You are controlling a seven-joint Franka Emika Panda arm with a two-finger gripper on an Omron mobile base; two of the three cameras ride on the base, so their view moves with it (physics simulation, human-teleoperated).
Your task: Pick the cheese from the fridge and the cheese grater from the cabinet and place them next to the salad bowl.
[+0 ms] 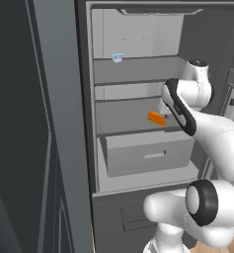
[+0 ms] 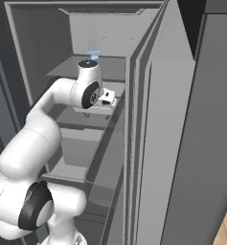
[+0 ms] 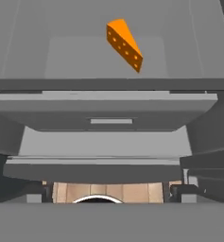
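Observation:
The fridge [image 1: 86, 123] stands open in front of me, light grey inside. On its middle shelf lies the cheese [image 1: 156, 118], a small orange wedge, which appears near the top of the hand view as the cheese [image 3: 124, 43]. My arm reaches into the fridge at shelf height, and its dark-trimmed forearm [image 1: 180, 106] ends just right of the cheese. My gripper [image 3: 111, 193] is open, its dark fingertips [image 3: 184, 191] set wide apart with nothing between them, short of the cheese. The cheese grater, the cabinet and the salad bowl are out of view.
A pale drawer [image 1: 145, 153] with a flat handle sits pulled out a little under the cheese shelf. On the upper shelf is a small blue and white container [image 1: 117, 57]. The open fridge door [image 2: 182, 143] stands close on the right, and a blue-grey panel [image 1: 29, 148] on the left.

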